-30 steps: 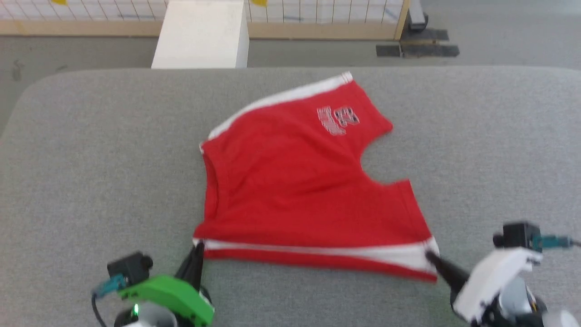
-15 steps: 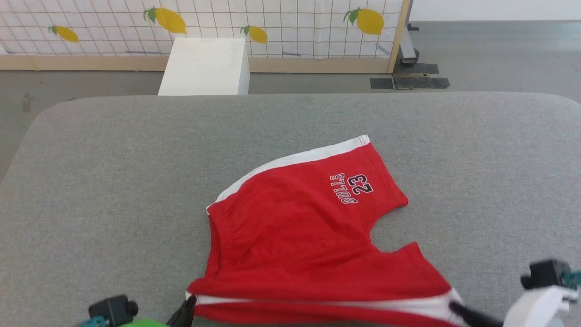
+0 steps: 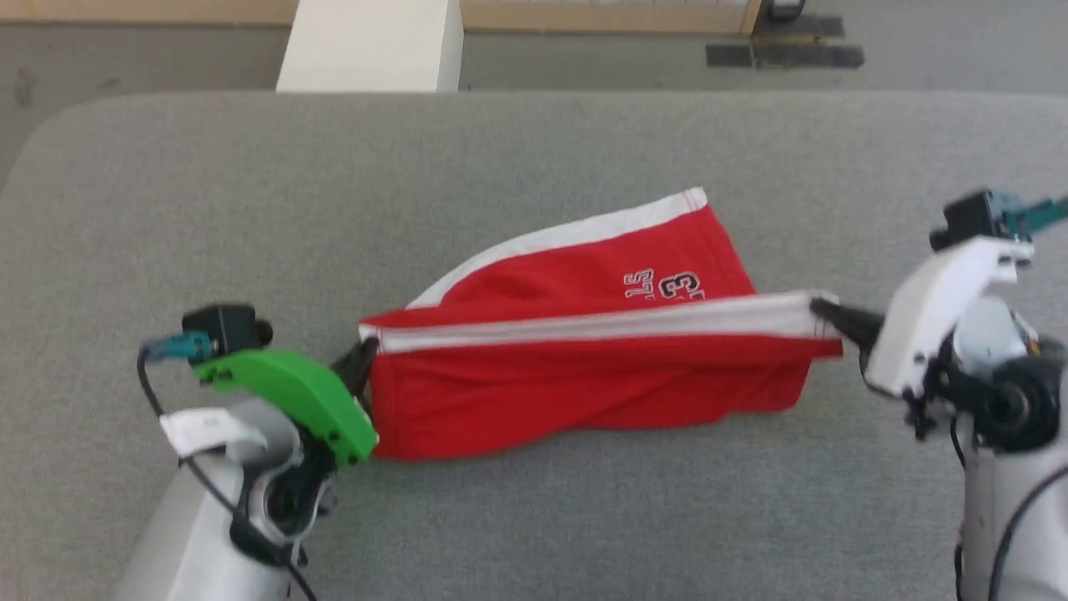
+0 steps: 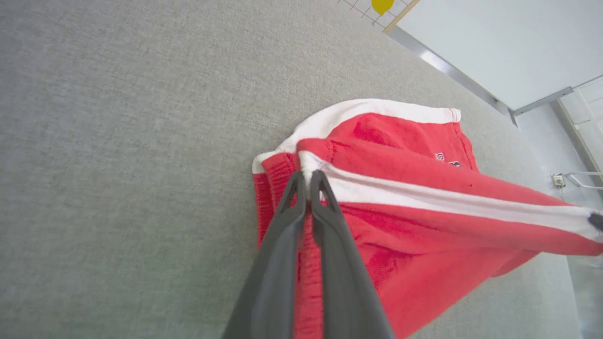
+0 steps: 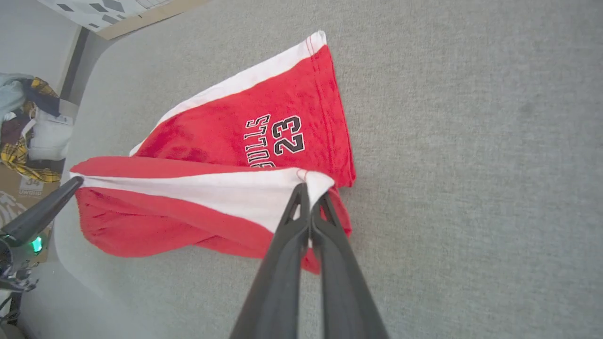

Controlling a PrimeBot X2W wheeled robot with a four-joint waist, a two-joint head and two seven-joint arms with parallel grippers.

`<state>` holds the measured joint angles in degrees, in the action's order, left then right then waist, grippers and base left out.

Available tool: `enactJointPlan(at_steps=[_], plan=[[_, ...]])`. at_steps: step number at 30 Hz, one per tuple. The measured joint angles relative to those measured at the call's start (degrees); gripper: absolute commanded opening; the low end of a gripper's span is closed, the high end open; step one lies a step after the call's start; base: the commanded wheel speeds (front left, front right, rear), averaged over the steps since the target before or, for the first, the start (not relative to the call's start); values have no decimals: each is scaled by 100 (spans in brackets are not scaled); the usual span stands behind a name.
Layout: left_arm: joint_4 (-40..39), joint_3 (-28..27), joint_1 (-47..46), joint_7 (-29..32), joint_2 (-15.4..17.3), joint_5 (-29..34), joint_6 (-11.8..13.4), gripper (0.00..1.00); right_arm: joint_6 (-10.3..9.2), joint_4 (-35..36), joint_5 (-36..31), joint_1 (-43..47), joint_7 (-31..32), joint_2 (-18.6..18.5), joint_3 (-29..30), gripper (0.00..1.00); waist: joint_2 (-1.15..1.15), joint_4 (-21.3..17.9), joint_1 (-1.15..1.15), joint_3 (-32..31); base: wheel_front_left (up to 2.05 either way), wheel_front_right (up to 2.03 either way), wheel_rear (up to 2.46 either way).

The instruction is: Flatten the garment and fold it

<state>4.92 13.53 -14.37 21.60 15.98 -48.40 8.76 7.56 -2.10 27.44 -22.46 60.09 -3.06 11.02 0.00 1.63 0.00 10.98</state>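
Observation:
The garment point(image 3: 584, 376) is a pair of red shorts with a white side stripe and a "23" print, half lifted off the grey table point(image 3: 534, 150). My left gripper point(image 3: 367, 346) is shut on the waistband corner of the near side stripe. My right gripper point(image 3: 822, 307) is shut on the hem corner of that same stripe. The stripe is stretched taut between them above the far leg, which lies flat. In the left wrist view my fingertips point(image 4: 308, 176) pinch the white edge of the garment point(image 4: 424, 179). In the right wrist view my gripper point(image 5: 308, 188) pinches the garment point(image 5: 226, 136).
A white box point(image 3: 367, 46) stands on the floor beyond the table's far edge. Dark floor mats point(image 3: 784, 54) lie at the back right. A pile of clothes point(image 5: 23, 117) sits off the table in the right wrist view.
Both grippers have lifted the near side stripe and carried it away from me over the shorts, so the near half now hangs folded. The head camera also tilted between frames.

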Motion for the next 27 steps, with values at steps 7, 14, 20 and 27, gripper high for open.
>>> enactJointPlan(at_steps=[7,14,20,27], plan=[[737,116,-878,-24,-183,0,-275,0,1,-1137,-675,-1200,-560,10,-70,0,0,145,0,610,0,0,0],[1065,188,-1171,-304,-301,13,-502,0,1,-2043,-944,-1902,-1291,12,-212,0,0,339,0,1096,0,0,0],[1081,51,-1291,-592,-350,-2,-567,0,1,-2675,-1103,-2363,-1965,18,-281,0,0,493,0,1362,0,0,0],[1053,-16,-1295,-664,-348,-19,-559,0,1,-3339,-1460,-2813,-2509,24,-145,0,0,623,1,1480,0,0,0]])
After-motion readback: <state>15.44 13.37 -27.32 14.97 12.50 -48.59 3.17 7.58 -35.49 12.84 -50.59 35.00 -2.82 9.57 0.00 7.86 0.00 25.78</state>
